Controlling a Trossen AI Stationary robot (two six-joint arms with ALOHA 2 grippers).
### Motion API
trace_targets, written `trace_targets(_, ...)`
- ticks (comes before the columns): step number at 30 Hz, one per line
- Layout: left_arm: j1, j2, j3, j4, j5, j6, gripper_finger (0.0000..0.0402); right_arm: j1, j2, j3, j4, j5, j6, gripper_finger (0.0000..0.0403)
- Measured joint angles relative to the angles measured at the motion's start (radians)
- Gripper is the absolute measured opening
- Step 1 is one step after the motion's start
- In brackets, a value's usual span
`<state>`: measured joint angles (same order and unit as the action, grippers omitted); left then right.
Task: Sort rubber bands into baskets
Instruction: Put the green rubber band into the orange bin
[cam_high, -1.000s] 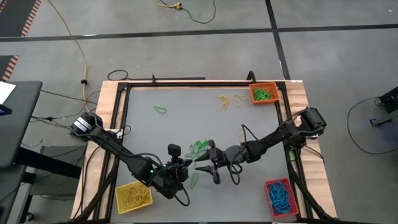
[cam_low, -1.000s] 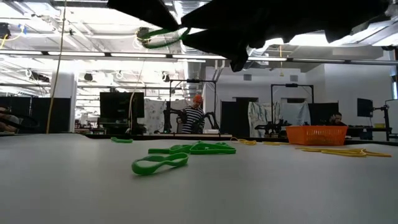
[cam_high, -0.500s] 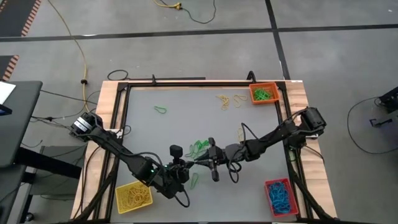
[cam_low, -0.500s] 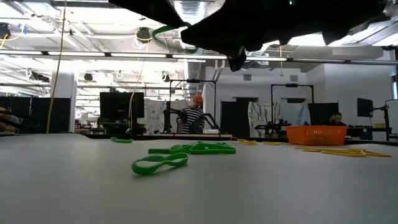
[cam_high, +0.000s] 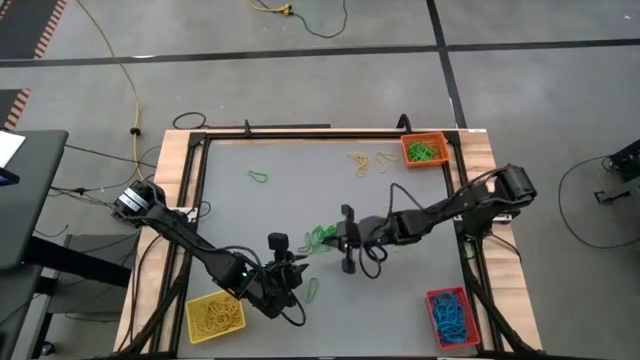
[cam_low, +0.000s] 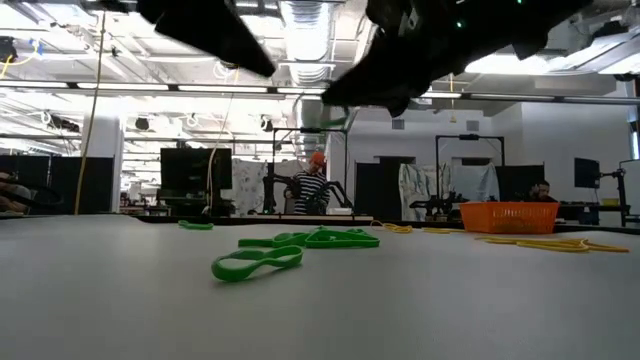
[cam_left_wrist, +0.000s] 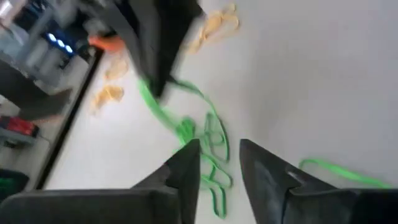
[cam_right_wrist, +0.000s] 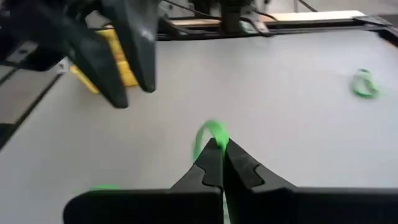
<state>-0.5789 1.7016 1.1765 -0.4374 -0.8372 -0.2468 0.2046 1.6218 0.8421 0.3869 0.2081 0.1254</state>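
Middle of the table (cam_high: 290, 200) is the crowded bit: left gripper (cam_high: 297, 266) and right gripper (cam_high: 340, 240) sit close together, with the green band pile (cam_high: 320, 237) between and under them, plus one loose green band (cam_high: 312, 290) just in front. The back half is mostly open grey surface (only a lone green band (cam_high: 259, 177) there), until the yellow bands (cam_high: 368, 161) beside the orange basket (cam_high: 424, 151). The yellow basket (cam_high: 214, 315) and red basket (cam_high: 452, 316) block the near corners, and the strip between them looks passable
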Motion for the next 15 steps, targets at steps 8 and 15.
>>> trace_targets(8, 0.0, 0.0, -0.07, -0.008, 0.073, -0.181, 0.0133, -0.155, -0.184, 0.0, -0.296, 0.004, -0.039, 0.0021)
trace_targets(15, -0.011, 0.0, -0.145, 0.109, 0.101, -0.304, 0.0133, -0.327, -0.313, 0.001, -0.502, 0.003, -0.089, 0.0021)
